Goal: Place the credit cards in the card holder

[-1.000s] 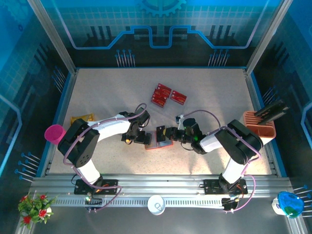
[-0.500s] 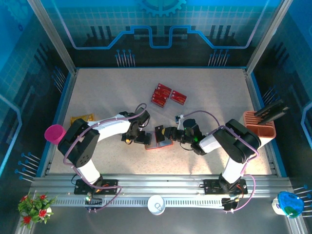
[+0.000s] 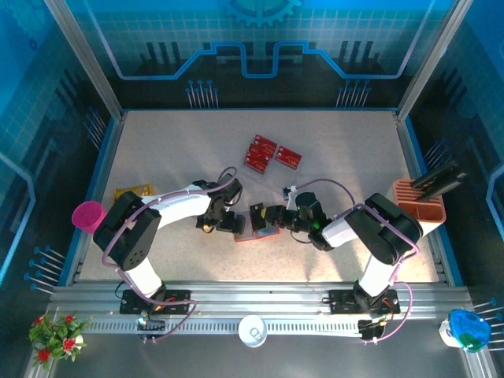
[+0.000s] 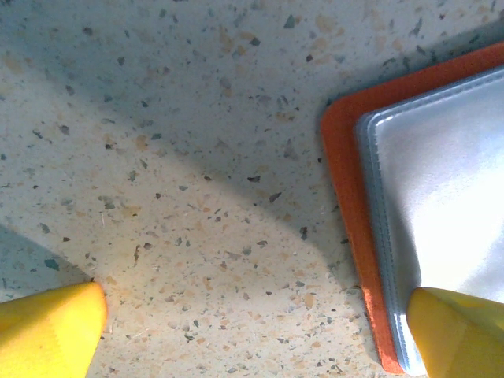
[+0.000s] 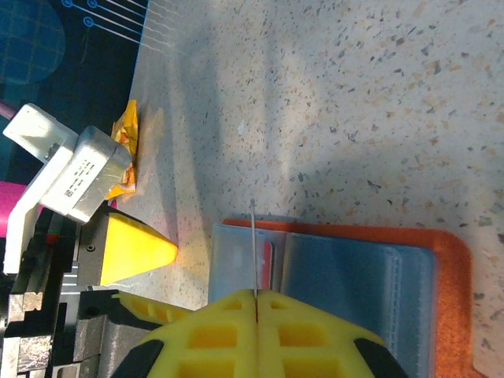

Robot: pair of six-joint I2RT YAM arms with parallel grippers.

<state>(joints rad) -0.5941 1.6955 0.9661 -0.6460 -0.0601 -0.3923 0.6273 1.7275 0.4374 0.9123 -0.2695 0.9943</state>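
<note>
Pinches a thin card point(image 5: 253, 244) edge-on in the closed right gripper point(image 5: 256, 293), over the open wallet point(image 5: 370, 276), near centre. Holds the left gripper point(image 4: 256, 329) wide — one finger point(image 4: 461, 335) at the wallet's left edge. Looks stiff, light, slick — best gripped along one edge.

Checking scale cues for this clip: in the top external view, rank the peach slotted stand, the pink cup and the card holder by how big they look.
1. Peach slotted stand, clearly largest.
2. Pink cup and card holder look alike; the holder is partly covered, so I won't rank them.
</note>
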